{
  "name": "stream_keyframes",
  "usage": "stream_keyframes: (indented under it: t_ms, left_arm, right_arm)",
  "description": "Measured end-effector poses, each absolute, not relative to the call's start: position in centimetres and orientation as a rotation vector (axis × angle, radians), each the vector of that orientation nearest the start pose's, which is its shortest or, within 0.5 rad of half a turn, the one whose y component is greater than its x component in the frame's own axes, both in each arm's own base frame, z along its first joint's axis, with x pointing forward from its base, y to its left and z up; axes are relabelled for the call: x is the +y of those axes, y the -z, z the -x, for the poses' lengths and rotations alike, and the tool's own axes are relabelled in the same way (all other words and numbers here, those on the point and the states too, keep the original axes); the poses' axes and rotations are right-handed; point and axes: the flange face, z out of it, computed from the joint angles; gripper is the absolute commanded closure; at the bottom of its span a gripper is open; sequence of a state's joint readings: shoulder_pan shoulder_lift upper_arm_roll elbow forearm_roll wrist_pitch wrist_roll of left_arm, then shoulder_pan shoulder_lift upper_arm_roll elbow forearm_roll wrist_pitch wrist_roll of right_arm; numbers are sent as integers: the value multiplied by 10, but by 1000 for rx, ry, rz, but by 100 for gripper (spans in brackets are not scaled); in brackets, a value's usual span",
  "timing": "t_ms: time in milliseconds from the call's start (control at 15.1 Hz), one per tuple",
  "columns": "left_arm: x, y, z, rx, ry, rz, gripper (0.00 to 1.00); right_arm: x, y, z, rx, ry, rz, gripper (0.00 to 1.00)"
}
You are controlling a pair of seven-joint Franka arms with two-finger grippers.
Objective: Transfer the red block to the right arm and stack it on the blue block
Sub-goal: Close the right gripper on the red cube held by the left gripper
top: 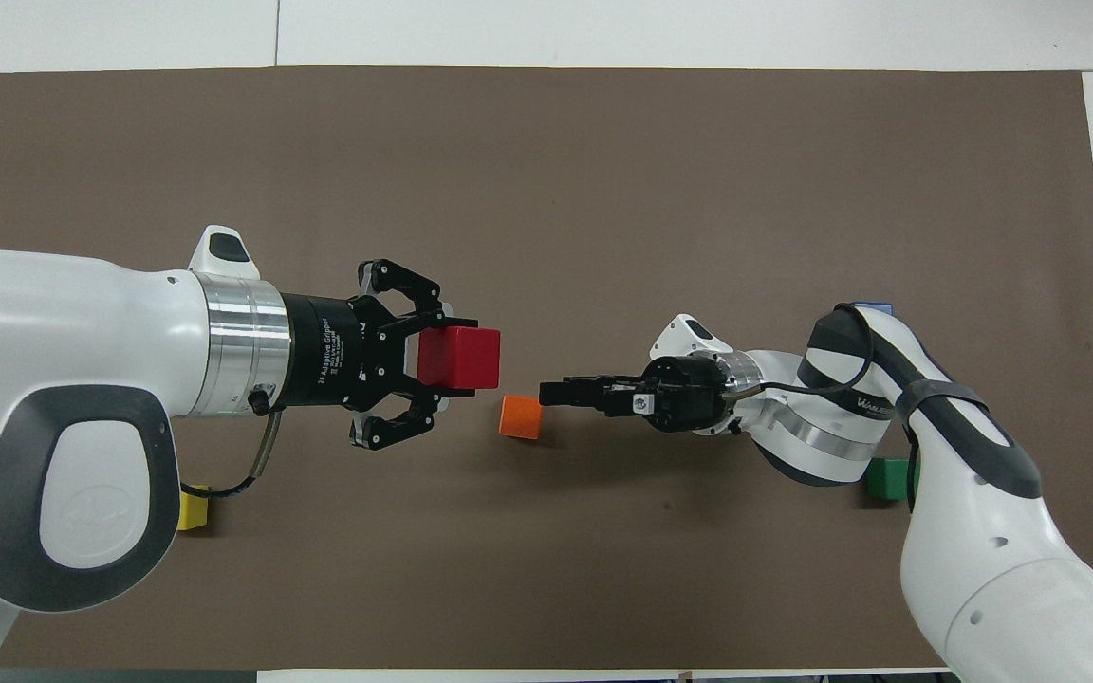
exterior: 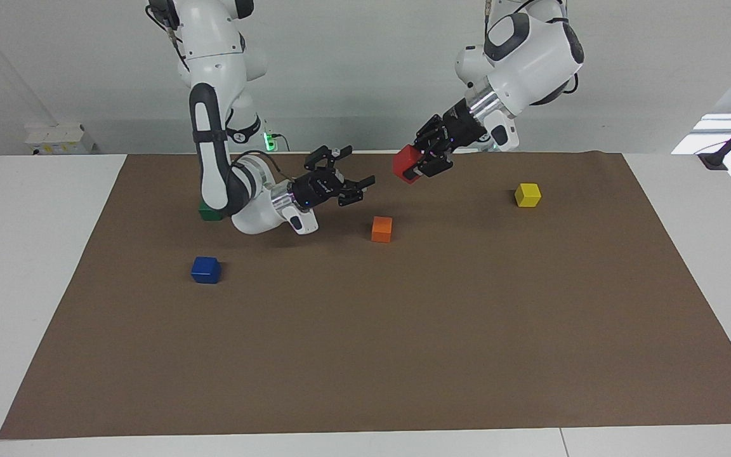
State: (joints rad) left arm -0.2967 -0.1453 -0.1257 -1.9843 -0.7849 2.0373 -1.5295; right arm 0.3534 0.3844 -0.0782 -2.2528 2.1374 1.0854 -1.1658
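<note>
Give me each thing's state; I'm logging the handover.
Red block: held in the air by the left end effector.
Right end effector: open, empty, pointing toward the red block.
Blue block: on the mat, untouched.
Orange block, yellow block, green block: resting on the mat.

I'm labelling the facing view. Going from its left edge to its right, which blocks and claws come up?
Blue block → green block → right claw → orange block → red block in the left claw → yellow block.

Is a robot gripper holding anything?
Yes: the left gripper clamps the small red cube by two opposite sides. The right gripper holds nothing.
</note>
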Motion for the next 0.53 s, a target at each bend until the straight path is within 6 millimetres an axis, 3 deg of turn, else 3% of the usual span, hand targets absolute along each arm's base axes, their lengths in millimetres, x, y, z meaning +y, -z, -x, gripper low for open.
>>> stream_keyframes:
  t_ms: [330, 528]
  left_arm:
    - [-261, -563, -475, 1623, 633, -1912, 100]
    - [-261, -563, -475, 1628, 635, -1908, 100]
  right_arm:
    - [295, -303, -481, -97, 145, 841, 0]
    - [298, -303, -493, -92, 170, 855, 0]
